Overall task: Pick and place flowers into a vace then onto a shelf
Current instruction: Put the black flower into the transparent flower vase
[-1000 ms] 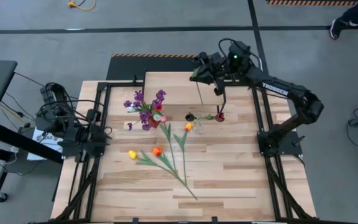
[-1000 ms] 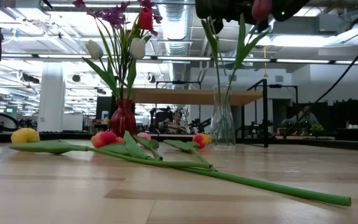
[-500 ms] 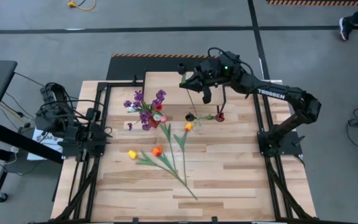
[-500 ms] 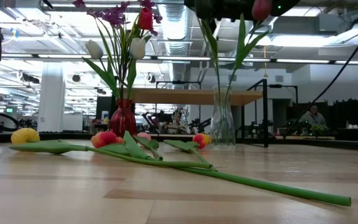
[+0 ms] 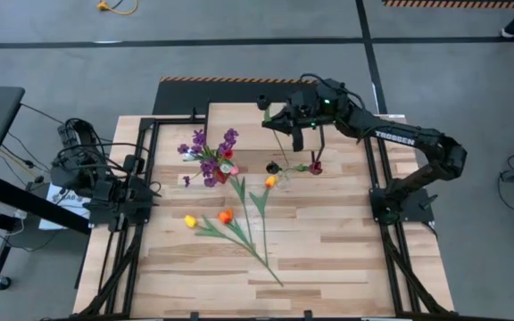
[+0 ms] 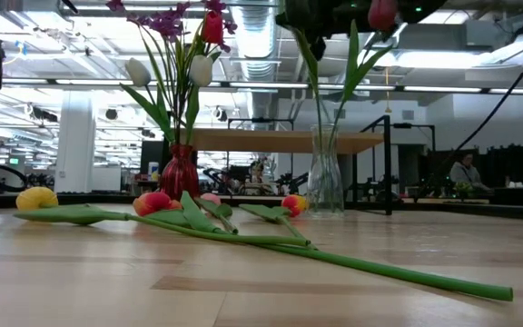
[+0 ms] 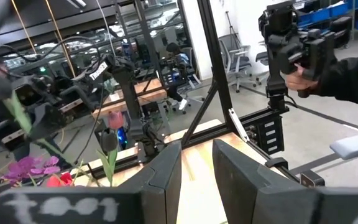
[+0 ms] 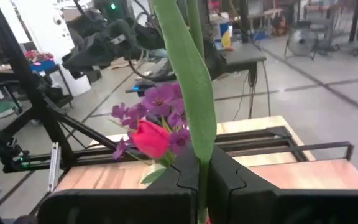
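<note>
My right gripper (image 5: 287, 121) is shut on a green-stemmed flower (image 8: 192, 74), high above the table's far middle. The stem runs down to the neck of the clear vase (image 6: 324, 182), which holds a maroon tulip (image 6: 381, 14); whether the stem's end is inside, I cannot tell. A red vase (image 6: 179, 173) holds purple sprigs, white tulips and a red tulip (image 6: 212, 27). Yellow (image 5: 189, 220) and orange (image 5: 226, 216) tulips lie flat on the table. The shelf (image 5: 239, 116) stands at the far edge. My left gripper (image 7: 196, 180) waits open at the left edge. My right gripper pinches the flower's stem (image 8: 202, 165) between its two fingers, just below a broad leaf (image 8: 194, 106). The fingers are level, come from the table's far right and lie across the stem. The stem stands near upright and hangs down toward the clear vase.
Black frame rails (image 5: 377, 160) run along the table's left and right sides. Another orange tulip (image 5: 270, 181) lies beside the clear vase. The table's near half is bare wood (image 5: 328, 259) but for tulip stems and leaves. A person's hand (image 7: 298, 65) holds a device beyond the table.
My right gripper has gone toward the table's left and a little down, turning as it went, and stays shut on the stem. The flower's upper part has swung left with it, while its lower end has stayed at the clear vase.
</note>
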Motion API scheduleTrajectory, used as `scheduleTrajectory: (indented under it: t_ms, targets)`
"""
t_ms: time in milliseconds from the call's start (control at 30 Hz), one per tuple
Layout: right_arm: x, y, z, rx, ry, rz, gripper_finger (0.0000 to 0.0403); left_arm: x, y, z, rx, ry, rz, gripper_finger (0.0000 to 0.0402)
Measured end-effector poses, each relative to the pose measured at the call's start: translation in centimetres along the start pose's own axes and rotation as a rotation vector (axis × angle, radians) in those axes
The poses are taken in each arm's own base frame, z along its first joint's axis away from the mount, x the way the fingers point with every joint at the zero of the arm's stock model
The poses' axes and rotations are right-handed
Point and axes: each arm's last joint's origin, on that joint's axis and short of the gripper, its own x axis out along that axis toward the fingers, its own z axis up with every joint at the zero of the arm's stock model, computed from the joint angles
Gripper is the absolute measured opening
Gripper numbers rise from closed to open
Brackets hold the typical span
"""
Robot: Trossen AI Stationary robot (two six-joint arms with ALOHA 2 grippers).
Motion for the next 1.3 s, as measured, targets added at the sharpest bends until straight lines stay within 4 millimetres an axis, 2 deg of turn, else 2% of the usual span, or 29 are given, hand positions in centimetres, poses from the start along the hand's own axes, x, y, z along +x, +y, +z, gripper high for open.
scheduleTrajectory:
  t_ms: [200, 400, 567, 1033, 1300]
  targets:
    - [-4.5, 1.1, -1.4, -0.110, -0.157, -0.009, 0.0000, 0.0, 0.1, 0.1, -0.002, -0.002, 0.001, 0.0083]
    - [-6.9, 0.5, -4.2, -0.143, -0.364, -0.008, 0.0000, -0.2, 0.4, 0.7, -0.005, -0.018, 0.005, 0.0083]
    - [-6.6, -0.1, -5.2, -0.089, -0.388, 0.040, 0.0000, -0.4, 0.8, 1.3, -0.014, -0.032, 0.012, 0.0083]
    - [-5.4, 0.6, -5.8, -0.050, -0.357, 0.084, 0.0001, -0.5, 0.8, 1.3, -0.004, -0.032, 0.014, 0.0083]
    - [-5.3, 0.5, -6.2, -0.036, -0.308, 0.111, 0.0043, -0.5, 0.9, 1.3, -0.004, -0.026, 0.030, 0.0083]
